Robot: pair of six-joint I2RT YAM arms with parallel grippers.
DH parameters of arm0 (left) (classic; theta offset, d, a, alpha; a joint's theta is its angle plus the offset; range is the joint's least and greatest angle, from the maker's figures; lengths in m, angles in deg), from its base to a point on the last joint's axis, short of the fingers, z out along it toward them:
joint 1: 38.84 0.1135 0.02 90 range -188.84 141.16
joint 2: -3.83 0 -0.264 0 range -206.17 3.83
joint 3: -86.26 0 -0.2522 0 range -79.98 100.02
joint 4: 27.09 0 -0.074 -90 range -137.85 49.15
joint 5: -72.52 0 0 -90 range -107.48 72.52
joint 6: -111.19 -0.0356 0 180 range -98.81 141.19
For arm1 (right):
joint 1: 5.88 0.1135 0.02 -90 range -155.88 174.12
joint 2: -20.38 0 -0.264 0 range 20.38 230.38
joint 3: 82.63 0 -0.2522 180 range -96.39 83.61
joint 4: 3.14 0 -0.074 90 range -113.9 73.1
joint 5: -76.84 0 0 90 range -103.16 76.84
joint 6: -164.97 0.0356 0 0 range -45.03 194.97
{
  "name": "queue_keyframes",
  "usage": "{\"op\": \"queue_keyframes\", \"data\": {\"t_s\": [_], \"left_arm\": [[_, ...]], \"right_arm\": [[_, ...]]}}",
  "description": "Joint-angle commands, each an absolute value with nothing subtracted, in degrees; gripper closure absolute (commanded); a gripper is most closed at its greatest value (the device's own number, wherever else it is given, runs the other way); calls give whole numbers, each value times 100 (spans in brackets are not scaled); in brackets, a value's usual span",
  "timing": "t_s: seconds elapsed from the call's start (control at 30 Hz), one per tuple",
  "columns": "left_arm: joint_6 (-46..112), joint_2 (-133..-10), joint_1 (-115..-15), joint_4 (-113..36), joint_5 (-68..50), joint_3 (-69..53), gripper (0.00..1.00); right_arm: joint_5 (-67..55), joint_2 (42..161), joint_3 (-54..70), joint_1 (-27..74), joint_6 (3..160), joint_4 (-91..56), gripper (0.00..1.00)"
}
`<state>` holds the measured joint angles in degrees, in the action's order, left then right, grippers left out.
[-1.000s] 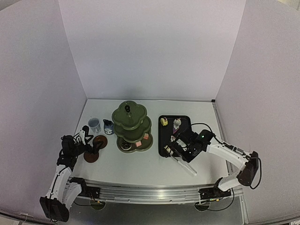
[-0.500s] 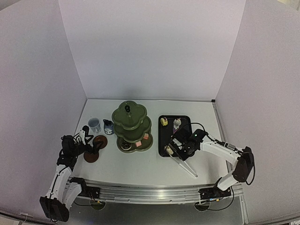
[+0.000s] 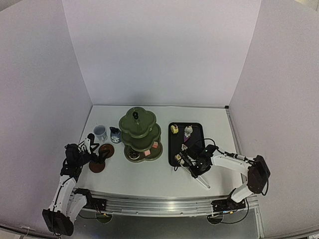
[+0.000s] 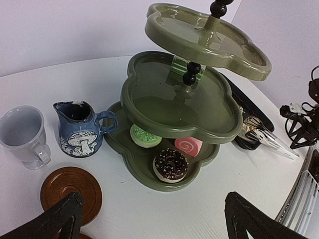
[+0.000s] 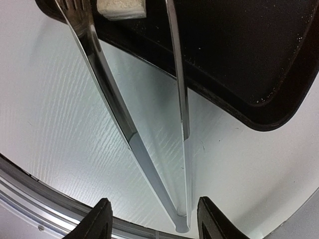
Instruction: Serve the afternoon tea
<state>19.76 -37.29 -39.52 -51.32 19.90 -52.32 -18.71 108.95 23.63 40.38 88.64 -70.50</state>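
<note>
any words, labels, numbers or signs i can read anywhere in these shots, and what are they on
None: no readable text in any view.
The blue jug carries only a painted mushroom, no words.
The pink pastry has a swirl, not a letter.
The cup, stand, tray and tongs show no marks.

No lettering, number, brand mark or sign can be read on anything on the counter (image 3: pixel 149 174) or around it.
</note>
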Motion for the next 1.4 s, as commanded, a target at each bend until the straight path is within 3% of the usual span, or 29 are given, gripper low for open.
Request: {"op": "queue_keyframes", "data": {"t_s": [0.0,0.53,0.9,1.37], "left_arm": [[1970,-3653,-3928,-5022,2054,-5225,1],[1987,-3599,-3928,-5024,2108,-5222,0],[1969,-3612,-3928,-4965,2046,-5238,0],[1940,-3607,-3928,-4990,2139,-5236,1]], "right_arm": [[-1640,11047,2458,4014,9220,-6837,45],[-1625,11606,2566,3895,9534,-6709,47],[-1746,10734,2291,3849,9275,-6929,47],[-1835,11548,2305,3486,9278,-6966,46]]}}
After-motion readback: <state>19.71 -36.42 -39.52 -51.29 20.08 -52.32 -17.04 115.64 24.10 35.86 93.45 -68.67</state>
